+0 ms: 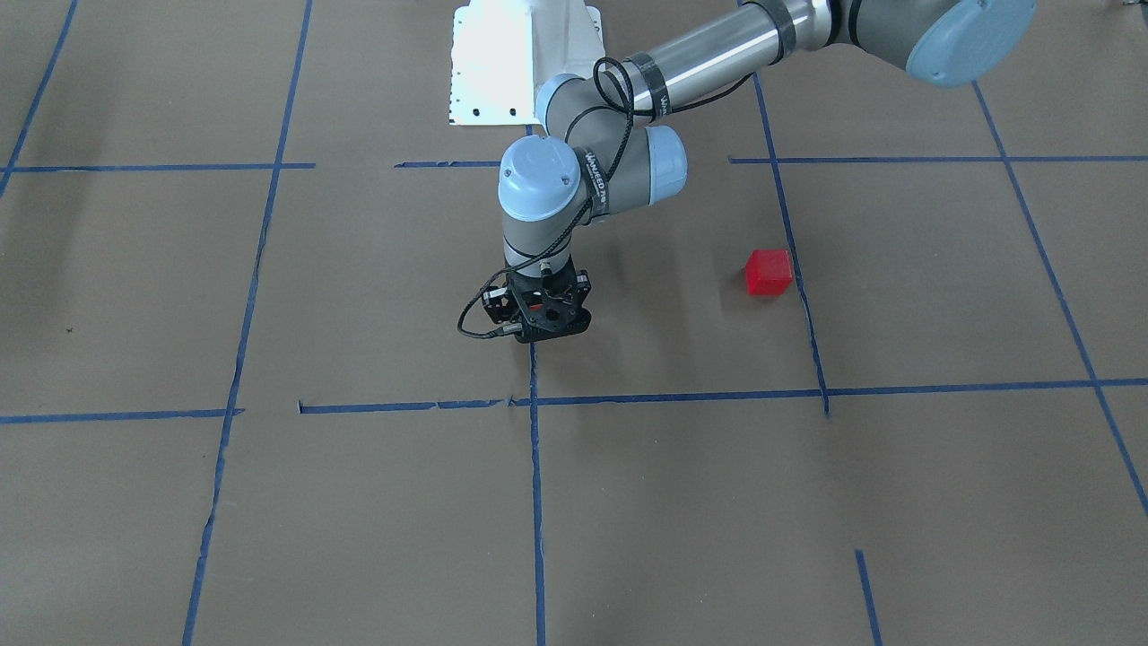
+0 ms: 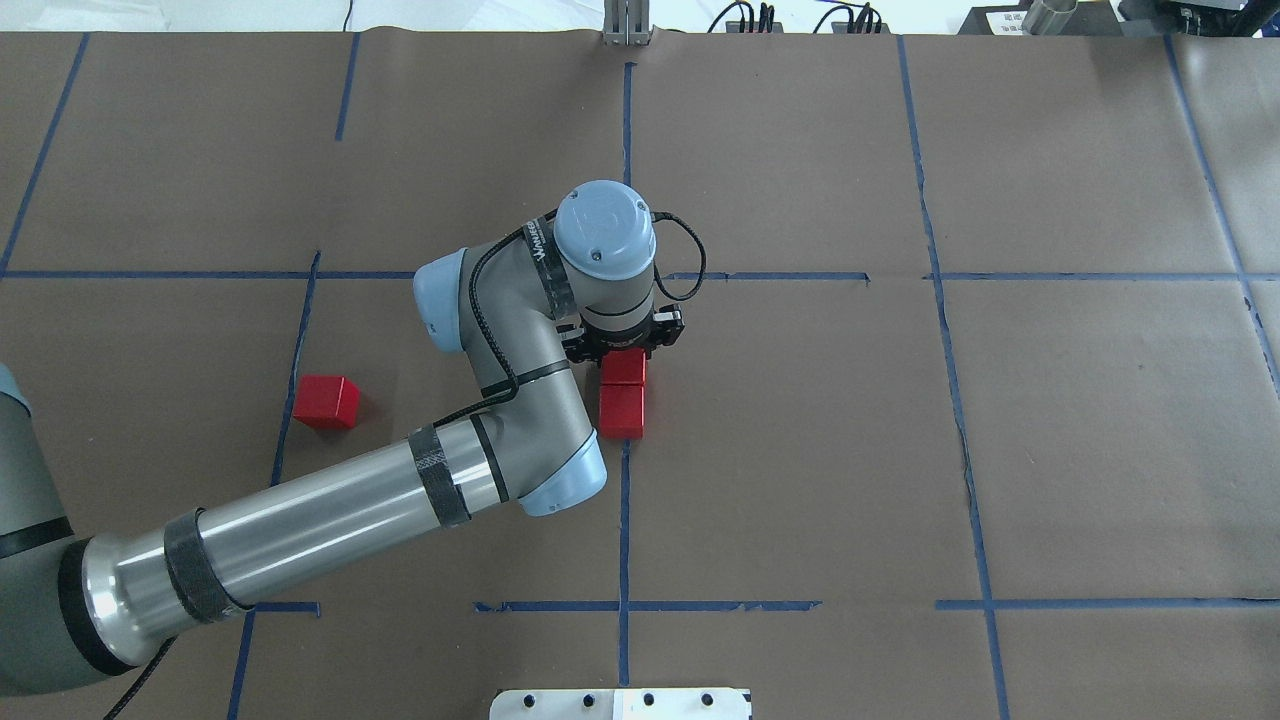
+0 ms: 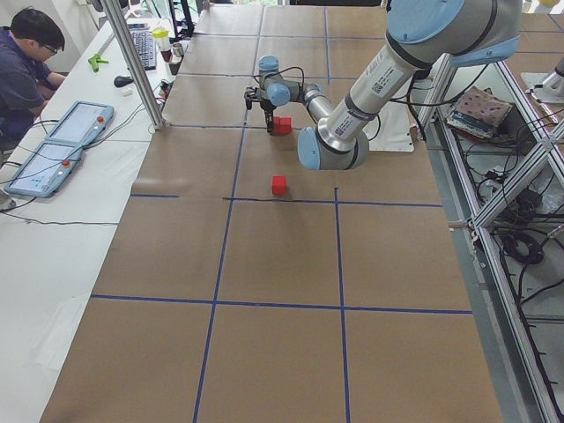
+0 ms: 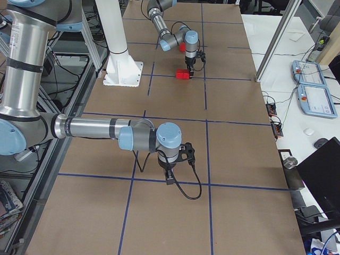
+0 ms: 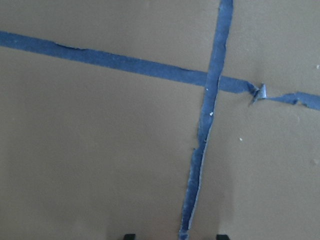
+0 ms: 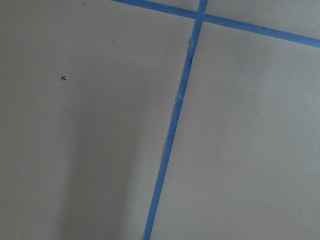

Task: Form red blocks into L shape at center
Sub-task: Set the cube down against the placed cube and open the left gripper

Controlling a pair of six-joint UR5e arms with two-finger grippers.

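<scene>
My left jaws grip one of two touching red blocks [image 2: 620, 410] at center [image 2: 800, 440]; the third red block [image 2: 325, 402] lies to my left.

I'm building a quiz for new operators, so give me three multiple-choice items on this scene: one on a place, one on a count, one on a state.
1. Where does the lone small red cube lie relative to the pair of red cubes on the central blue tape line?
A) to the robot's left
B) to the robot's right
C) on top of them
2. How many red cubes are on the brown paper table?
A) two
B) three
C) four
3. How far along is the L shape?
A) finished
B) two cubes abut in a row, the third apart
C) no cubes touch

Answers:
1 A, the overhead view shows it on the left arm's side.
2 B, a pair plus one.
3 B, the pair abuts at the left pincer and the third sits alone.
</scene>
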